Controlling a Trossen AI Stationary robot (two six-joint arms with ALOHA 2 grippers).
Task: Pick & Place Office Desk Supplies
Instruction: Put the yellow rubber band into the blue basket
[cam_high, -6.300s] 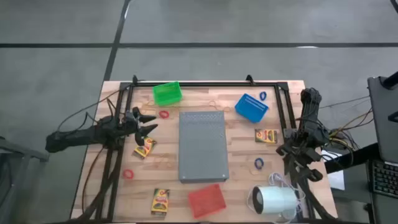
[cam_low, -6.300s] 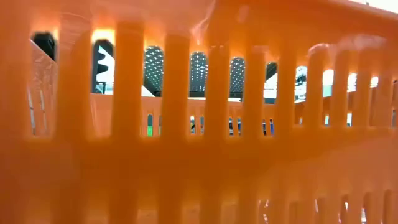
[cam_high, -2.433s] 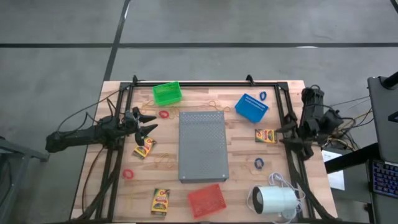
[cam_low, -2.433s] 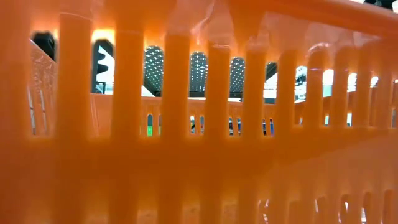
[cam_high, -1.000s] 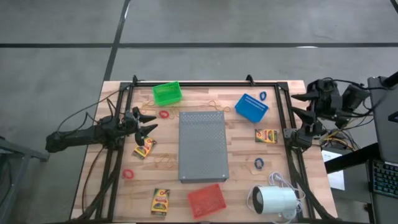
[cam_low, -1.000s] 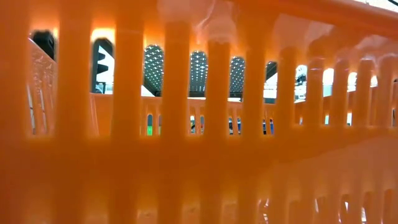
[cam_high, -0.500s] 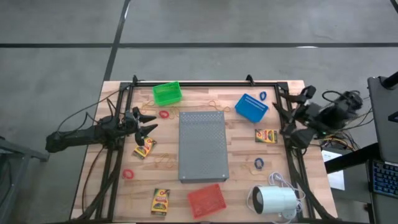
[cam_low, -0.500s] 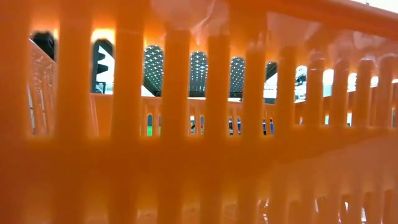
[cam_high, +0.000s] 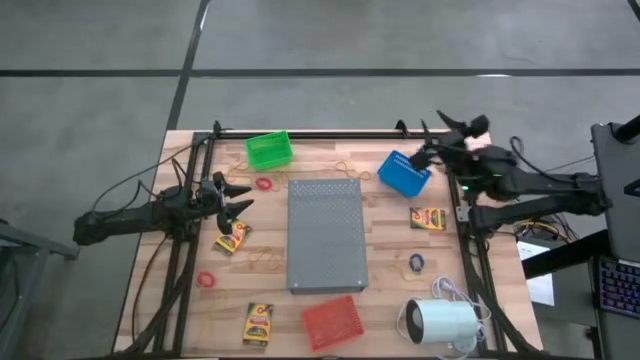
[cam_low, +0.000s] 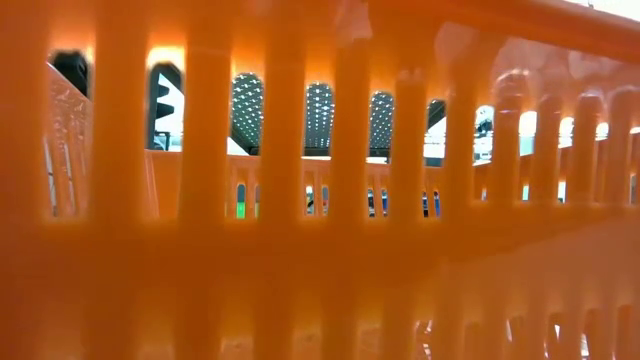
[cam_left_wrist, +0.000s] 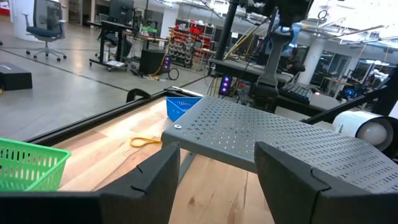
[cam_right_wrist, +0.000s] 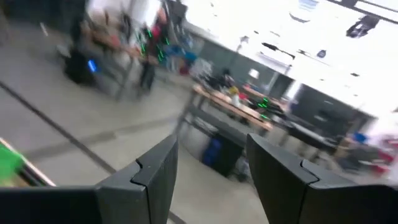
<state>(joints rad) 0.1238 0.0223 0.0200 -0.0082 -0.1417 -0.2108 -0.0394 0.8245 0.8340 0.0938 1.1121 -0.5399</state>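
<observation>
The wooden plank tabletop carries a big grey perforated slab at its centre, flat and rectangular, its surface dotted with fine holes. Around it, seen from above, a green slatted plastic basket sits at 11 o'clock, a blue slatted basket at 1 o'clock and a red basket at 6 o'clock; the low view is filled by the orange-lit ribs of that red basket's wall. Three small flat yellow crayon boxes lie loose: one at 9 o'clock just beside the left pincer, one at 7 o'clock near the red basket, and one at 3 o'clock. A red rubber ring lies between the green basket and the slab, another red ring at 8 o'clock, a blue ring at 4 o'clock and a second blue ring just beyond the blue basket. Thin tan rubber bands curl on the wood at the slab's left edge. A white cylinder with a cord rests at 5 o'clock. The left pincer hangs low at 9 o'clock, its dark fingers spread apart and empty, facing the slab. The right pincer is raised at 1 o'clock beside the blue basket, fingers likewise parted with nothing between them.
</observation>
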